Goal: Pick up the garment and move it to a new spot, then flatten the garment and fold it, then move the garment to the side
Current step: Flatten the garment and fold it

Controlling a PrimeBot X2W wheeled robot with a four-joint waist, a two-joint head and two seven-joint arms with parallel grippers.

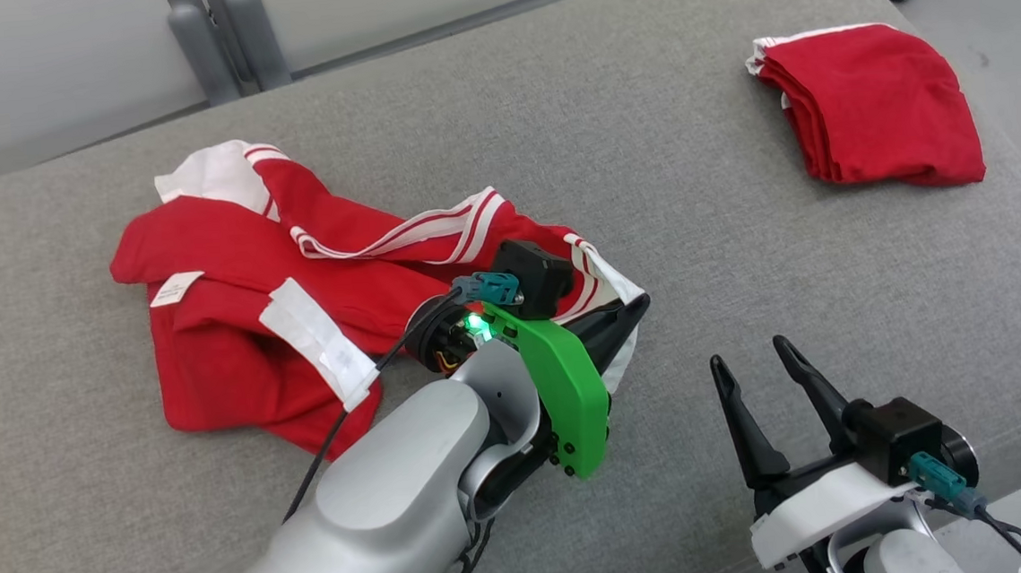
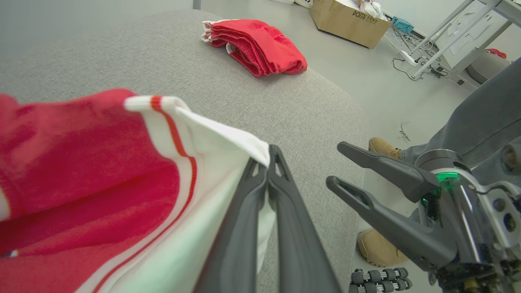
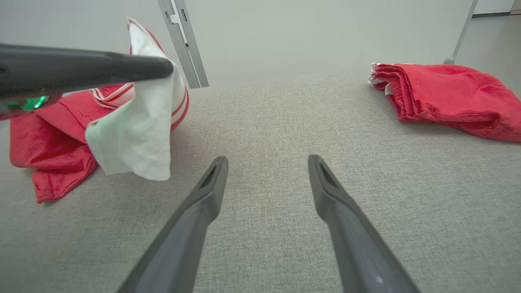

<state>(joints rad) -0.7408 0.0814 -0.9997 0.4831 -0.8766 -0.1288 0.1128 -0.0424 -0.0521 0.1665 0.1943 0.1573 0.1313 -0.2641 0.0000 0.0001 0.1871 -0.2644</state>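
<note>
A crumpled red garment [image 1: 231, 279] with white striped trim lies at the left middle of the grey padded surface [image 1: 608, 136]. My left gripper [image 1: 640, 303] is shut on the garment's white trimmed edge at its right end, lifting that corner a little. In the left wrist view the closed fingertips [image 2: 268, 154] pinch the white hem of the garment [image 2: 81, 162]. My right gripper [image 1: 747, 353] stands open over bare padding to the right of that corner, holding nothing. In the right wrist view the right gripper [image 3: 268, 160] faces bare padding, with the held white flap [image 3: 134, 138] to the upper left.
A second red garment [image 1: 875, 108], folded, lies at the far right of the surface near its edge. A person's tan shoes [image 2: 376, 248] and grey trouser leg stand beside the surface. A cardboard box [image 2: 350, 20] sits on the floor beyond.
</note>
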